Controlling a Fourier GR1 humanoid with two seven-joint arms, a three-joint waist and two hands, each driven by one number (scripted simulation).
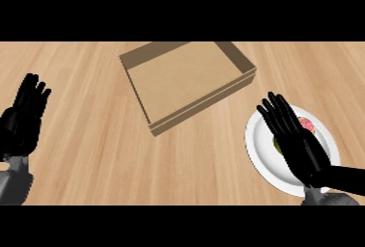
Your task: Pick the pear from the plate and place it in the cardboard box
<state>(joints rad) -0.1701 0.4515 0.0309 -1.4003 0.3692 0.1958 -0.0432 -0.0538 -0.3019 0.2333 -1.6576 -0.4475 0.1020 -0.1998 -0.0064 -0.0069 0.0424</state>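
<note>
The pear lies on the white plate at the right of the desk, mostly hidden beneath the right hand, a pinkish item beside it. The right hand hovers above the plate, fingers straight and slightly spread, holding nothing. The cardboard box sits open beyond the plate; the left hand rests at the left edge, fingers straight and together.

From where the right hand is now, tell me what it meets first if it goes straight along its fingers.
Probably the cardboard box: the right hand, open above the white plate, points toward its near right wall. Height is unclear, so it might pass over.
</note>
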